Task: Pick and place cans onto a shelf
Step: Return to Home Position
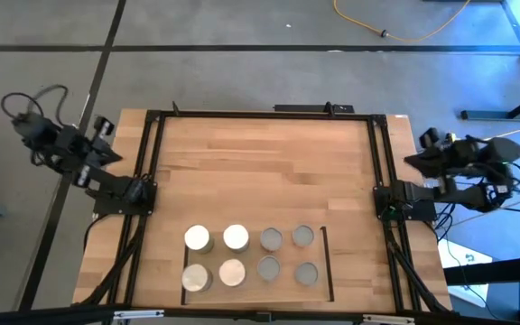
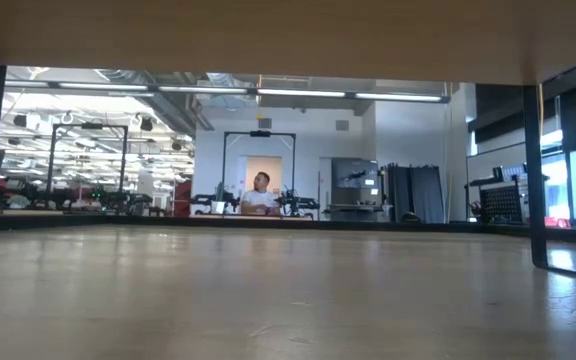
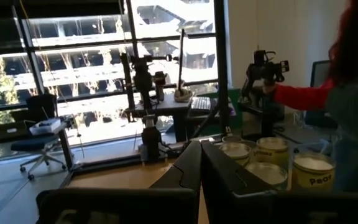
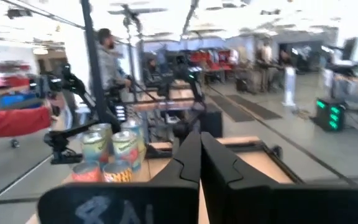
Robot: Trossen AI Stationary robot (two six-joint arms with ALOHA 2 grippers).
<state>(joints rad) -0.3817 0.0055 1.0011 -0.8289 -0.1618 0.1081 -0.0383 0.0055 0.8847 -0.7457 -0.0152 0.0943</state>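
Note:
Eight cans stand upright in two rows of four on the shelf (image 1: 325, 287), a light-wood panel with thin black bars at the table's near edge. The left four, such as one can (image 1: 197, 238), have white or cream tops; the right four, such as another (image 1: 302, 236), have grey tops. Some cans show in the left wrist view (image 3: 312, 171) and the right wrist view (image 4: 126, 149). My left gripper (image 3: 201, 146) is shut and empty, folded back at the table's left edge. My right gripper (image 4: 199, 140) is shut and empty at the table's right edge.
The wooden tabletop (image 1: 260, 171) has a black metal frame (image 1: 152, 144) along its left, far and right sides. A person's red sleeve shows in the left wrist view (image 3: 300, 96) and the right wrist view (image 4: 5, 118). Other people stand far off in the room (image 2: 260, 192).

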